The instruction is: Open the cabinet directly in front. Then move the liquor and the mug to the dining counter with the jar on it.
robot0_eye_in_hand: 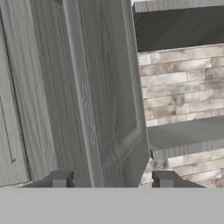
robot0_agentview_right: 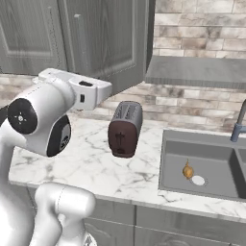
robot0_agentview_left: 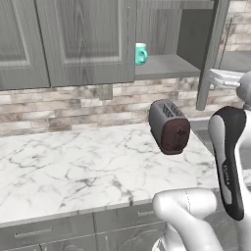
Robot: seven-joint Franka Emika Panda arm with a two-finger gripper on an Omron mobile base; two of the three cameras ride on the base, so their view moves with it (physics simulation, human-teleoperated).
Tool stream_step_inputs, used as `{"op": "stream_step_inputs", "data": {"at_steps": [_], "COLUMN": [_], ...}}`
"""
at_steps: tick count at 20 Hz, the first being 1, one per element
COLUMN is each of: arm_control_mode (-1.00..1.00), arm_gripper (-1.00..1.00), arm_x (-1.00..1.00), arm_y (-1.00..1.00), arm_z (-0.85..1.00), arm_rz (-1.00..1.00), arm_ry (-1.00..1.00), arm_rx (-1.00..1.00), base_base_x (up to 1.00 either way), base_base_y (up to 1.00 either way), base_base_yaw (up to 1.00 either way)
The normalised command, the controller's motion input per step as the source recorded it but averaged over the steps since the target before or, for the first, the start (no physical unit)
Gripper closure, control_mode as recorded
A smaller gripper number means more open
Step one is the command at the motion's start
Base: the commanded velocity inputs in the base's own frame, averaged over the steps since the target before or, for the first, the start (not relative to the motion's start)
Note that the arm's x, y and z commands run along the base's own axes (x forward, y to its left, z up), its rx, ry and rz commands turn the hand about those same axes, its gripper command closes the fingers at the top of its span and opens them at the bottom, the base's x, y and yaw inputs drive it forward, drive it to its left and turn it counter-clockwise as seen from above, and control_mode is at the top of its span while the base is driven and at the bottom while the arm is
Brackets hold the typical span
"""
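Note:
The cabinet's right door [robot0_agentview_left: 210, 54] stands swung out, baring the grey inner shelf [robot0_agentview_left: 166, 66]. At the shelf's left end sits the teal mug [robot0_agentview_left: 140, 54], partly behind the shut left door [robot0_agentview_left: 86, 39]. In the hand view my gripper [robot0_eye_in_hand: 113, 180] is open, its fingertips [robot0_eye_in_hand: 61, 179] wide apart just in front of the door's panelled face [robot0_eye_in_hand: 105, 87]. In the right base view my hand reaches the open door [robot0_agentview_right: 115, 43] near its lower edge. The liquor, the dining counter and the jar are out of view.
A dark grey and maroon toaster [robot0_agentview_left: 169, 126] stands on the marble worktop [robot0_agentview_left: 73, 166] under the cabinet. To its right lies a sink [robot0_agentview_right: 206, 163] with a faucet [robot0_agentview_right: 238, 125] and a small yellowish thing [robot0_agentview_right: 188, 170] inside. Drawers run below the worktop.

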Motion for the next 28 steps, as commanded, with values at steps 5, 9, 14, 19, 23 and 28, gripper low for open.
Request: {"op": "stream_step_inputs", "data": {"at_steps": [5,9,14,19,23,28], "arm_control_mode": [-1.00,-1.00,-1.00,-1.00,-1.00,-1.00], "arm_gripper": [-1.00,-1.00,-1.00,-1.00,-1.00,-1.00], "arm_x": [-1.00,-0.83,-0.15,0.12,0.75,1.00], "arm_y": [-0.09,0.39,0.91,0.93,0.74,0.24], "arm_z": [-0.04,0.00,0.00,0.00,0.00,0.00], "arm_rz": [-0.09,-0.26,-0.46,-0.39,-0.25,-0.14], "arm_ry": [-0.06,-0.10,-0.01,0.00,0.00,0.05], "arm_rx": [0.00,-0.03,-0.12,-0.14,-0.12,-0.03], "base_base_x": [0.00,0.00,0.00,0.00,0.00,0.00], "base_base_y": [0.00,0.00,0.00,0.00,0.00,0.00], "base_base_yaw": [0.00,0.00,0.00,0.00,0.00,0.00]}}
